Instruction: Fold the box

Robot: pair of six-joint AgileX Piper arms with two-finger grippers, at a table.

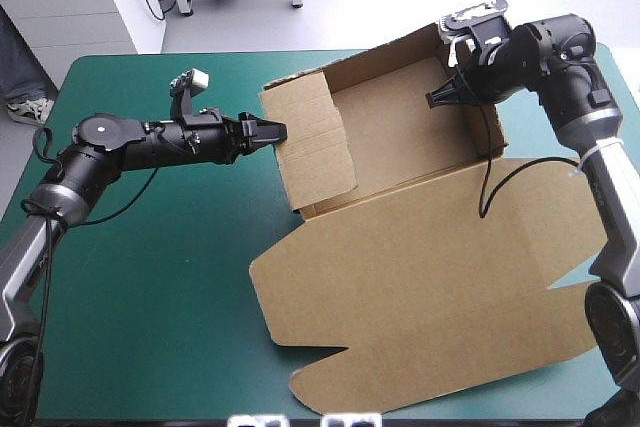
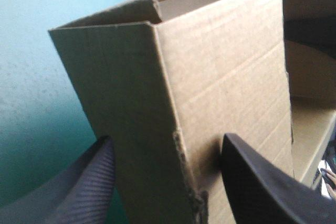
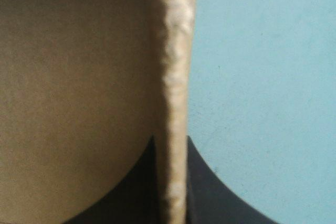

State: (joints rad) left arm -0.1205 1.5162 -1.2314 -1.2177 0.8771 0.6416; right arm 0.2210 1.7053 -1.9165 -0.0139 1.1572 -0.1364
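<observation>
Half done, seemingly: box (image 1: 420, 267) walls stand near the table's (image 1: 150, 297) far edge, lid flat; right gripper (image 1: 441, 98) pinches one wall, left gripper (image 1: 277, 131) straddles another, spread.

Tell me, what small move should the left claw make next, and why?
Probably shut the left claw on the raised left wall of the box. Its fingers stand apart astride that wall without gripping it, while the right claw pinches the opposite wall, so both sides would then be held.
</observation>
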